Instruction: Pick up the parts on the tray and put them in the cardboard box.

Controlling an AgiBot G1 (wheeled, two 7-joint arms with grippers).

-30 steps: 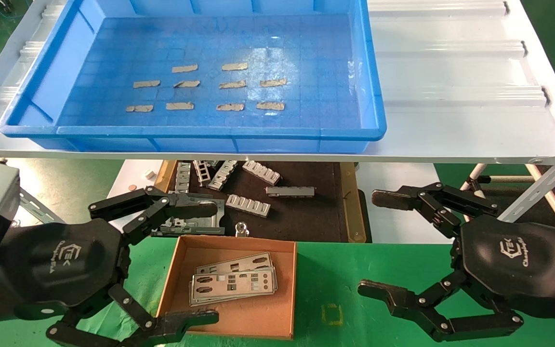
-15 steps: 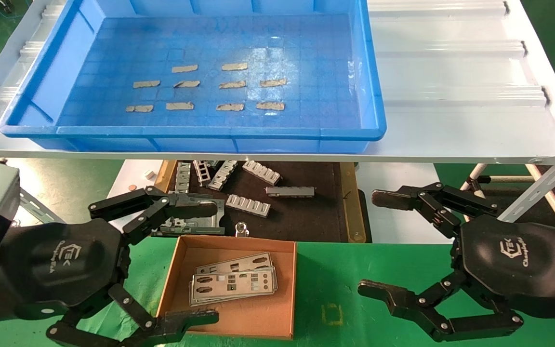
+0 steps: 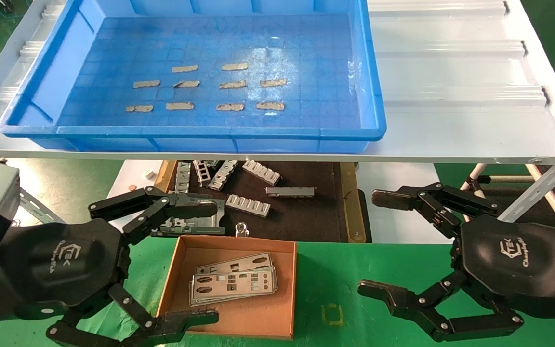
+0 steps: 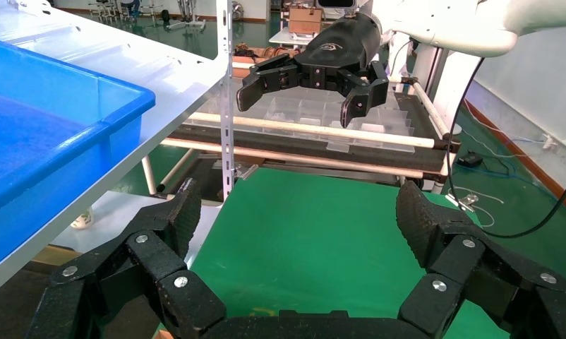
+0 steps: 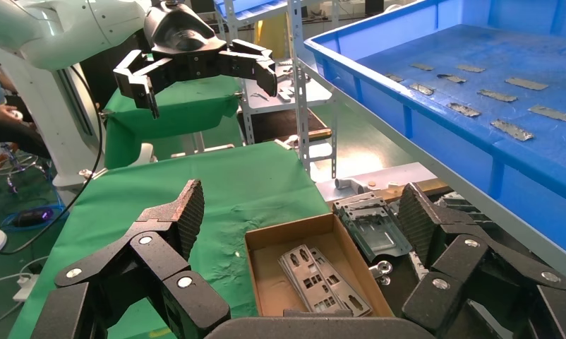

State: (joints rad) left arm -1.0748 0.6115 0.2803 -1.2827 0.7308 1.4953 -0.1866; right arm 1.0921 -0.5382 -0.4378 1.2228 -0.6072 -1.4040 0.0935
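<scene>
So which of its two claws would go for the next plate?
Probably neither: the tray shows only tape strips, and the parts lie in the cardboard box. Left gripper hangs nearest the box; right gripper is open too.

- Tan tape strips (image 3: 231, 85) — about ten, in three loose rows on a blue grid floor.
- White corrugated shelf (image 3: 455, 82), ridged, spanning the upper scene.
- Dark mat (image 3: 301, 212) with brown edges, below the shelf.
- Ribbed grey brackets (image 3: 247, 205) scattered across the mat.
- Green tabletop (image 3: 335, 279) — nearest the camera.
</scene>
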